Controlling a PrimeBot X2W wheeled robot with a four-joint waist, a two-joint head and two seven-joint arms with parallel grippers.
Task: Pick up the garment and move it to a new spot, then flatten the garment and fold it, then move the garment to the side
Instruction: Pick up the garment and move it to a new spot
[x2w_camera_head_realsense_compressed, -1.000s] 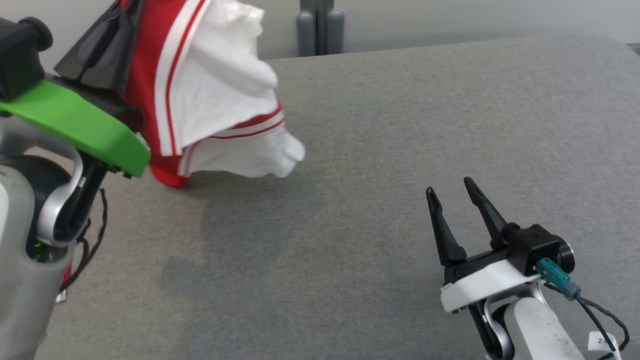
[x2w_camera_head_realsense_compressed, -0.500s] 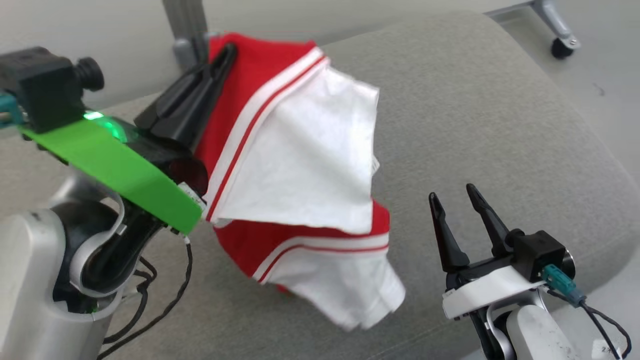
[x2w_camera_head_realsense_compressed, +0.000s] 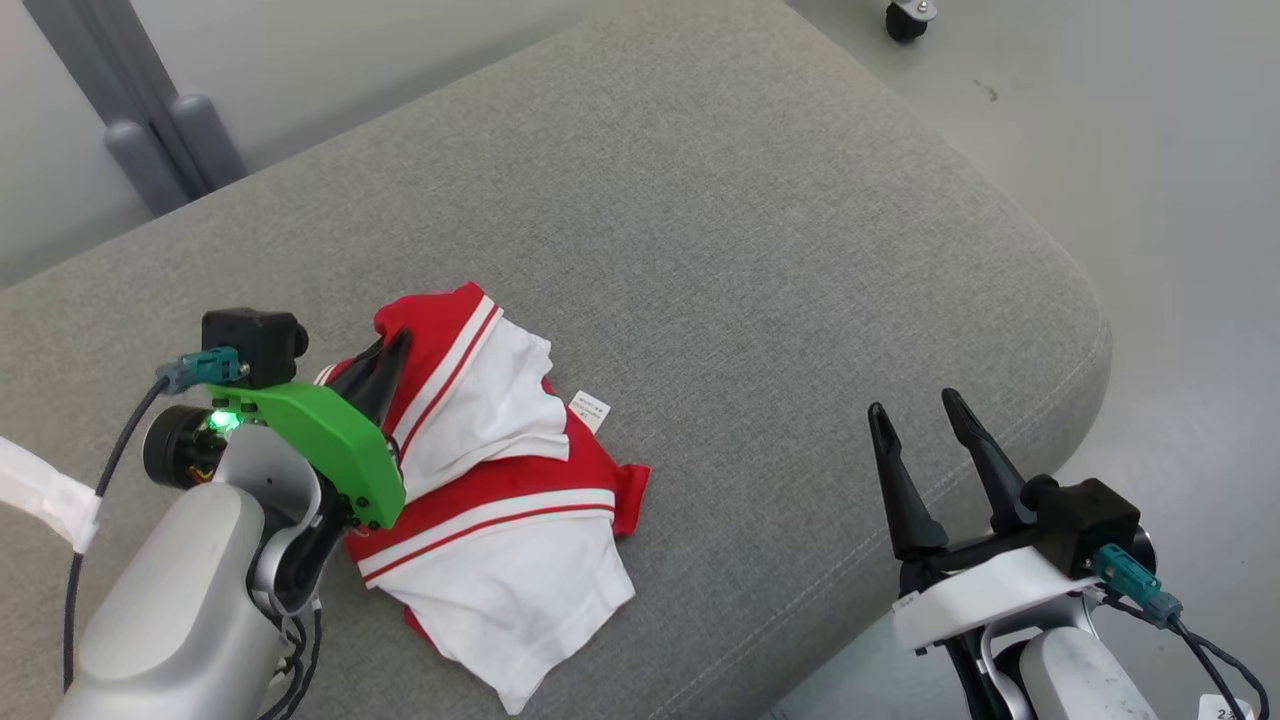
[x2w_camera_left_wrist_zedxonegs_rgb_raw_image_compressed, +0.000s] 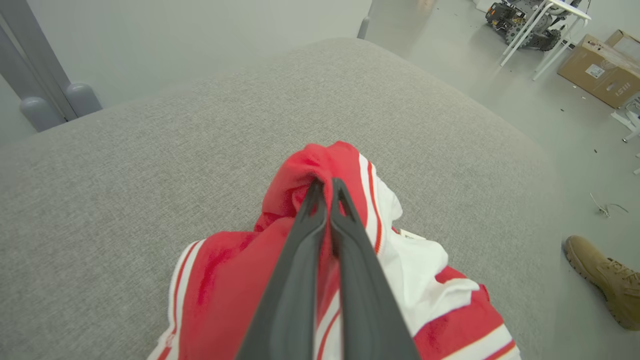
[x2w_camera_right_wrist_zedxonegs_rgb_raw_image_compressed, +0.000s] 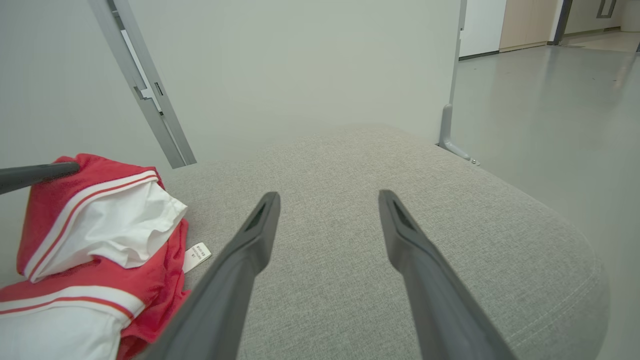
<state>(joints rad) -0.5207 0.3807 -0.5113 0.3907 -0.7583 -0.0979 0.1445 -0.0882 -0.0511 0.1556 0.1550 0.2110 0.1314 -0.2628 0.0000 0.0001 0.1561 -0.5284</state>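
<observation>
My left gripper is clamped tight on a red fold of the garment, fingers pressed together with the cloth bunched between them. That pinched fold stands up off the grey cushion, while the rest of the shirt lies slumped on the cushion's surface, on its near side, crumpled, with red and white panels lapped over each other. The white care label pokes out onto the cushion just beside the heap. My right gripper hangs at the cushion's near edge, well apart from the garment, fingers spread and holding nothing.

So I read this as the tail of the first step: the garment is down at its new spot but not yet let go. Next I need to part the left fingers and draw clear without dragging the fold along. Then comes flattening, and that takes both hands: each finding an edge or corner in this heap and pulling outward across the cushion.
</observation>
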